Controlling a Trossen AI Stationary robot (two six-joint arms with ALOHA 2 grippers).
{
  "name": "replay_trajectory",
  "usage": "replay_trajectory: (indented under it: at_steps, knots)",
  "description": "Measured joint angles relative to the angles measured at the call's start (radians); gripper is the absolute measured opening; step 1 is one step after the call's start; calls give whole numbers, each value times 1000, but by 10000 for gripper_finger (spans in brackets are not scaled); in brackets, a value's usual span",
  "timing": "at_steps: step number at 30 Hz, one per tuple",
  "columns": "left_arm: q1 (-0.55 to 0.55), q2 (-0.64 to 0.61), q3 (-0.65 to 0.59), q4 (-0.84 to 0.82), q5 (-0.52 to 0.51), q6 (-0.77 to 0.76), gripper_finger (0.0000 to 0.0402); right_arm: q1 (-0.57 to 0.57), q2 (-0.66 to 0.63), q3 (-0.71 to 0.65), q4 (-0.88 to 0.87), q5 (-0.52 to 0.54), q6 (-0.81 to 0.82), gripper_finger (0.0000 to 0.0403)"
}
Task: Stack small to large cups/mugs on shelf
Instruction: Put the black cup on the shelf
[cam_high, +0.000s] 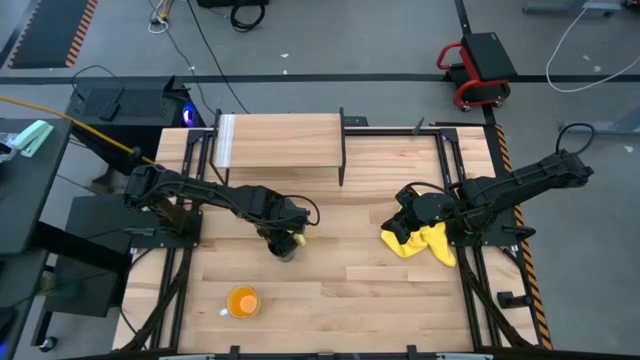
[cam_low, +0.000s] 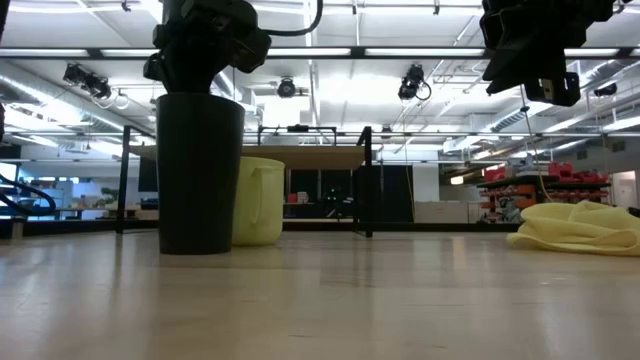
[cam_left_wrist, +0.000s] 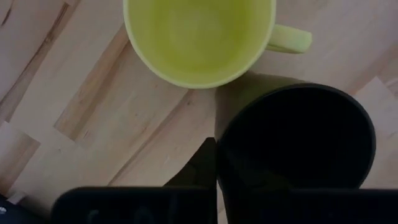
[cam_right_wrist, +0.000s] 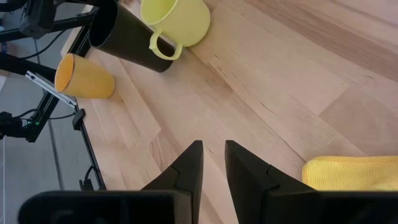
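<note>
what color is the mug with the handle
Yellow-green mug, clearest in the left wrist view.

We see two dark, jointed arms, each built of slim black links with bulkier joint housings and black cable looping alongside, the left gripper (cam_high: 283, 238) and right gripper (cam_high: 408, 222) blocky and black, the right one's matte, wedge-shaped fingers (cam_right_wrist: 186, 171) tapering to blunt tips.

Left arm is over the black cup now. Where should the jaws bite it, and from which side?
Grip the black cup by its open rim from straight above, one finger inside the wall. It stands upright, and the yellow-green mug crowds one side. The left gripper already hangs above it.
</note>
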Motion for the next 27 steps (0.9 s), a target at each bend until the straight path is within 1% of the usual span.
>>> replay_trajectory:
  at_steps: [5,8,12,15,22,27]
  knots:
    - [0,0,0,-7,15,0,20,0,0,0,0,0,0,76]
    - [0,-1,0,-19,44,0,10,0,0,0,0,0,0,75]
    - [0,-1,45,-99,69,6,11,0,0,0,0,0,0,76]
    - [-1,-1,117,-177,62,13,9,0,0,0,0,0,-8,75]
    - [14,-1,368,-387,-31,40,8,0,0,0,0,0,-19,75]
    - [77,-16,507,-381,-74,79,8,0,0,0,0,0,-19,75]
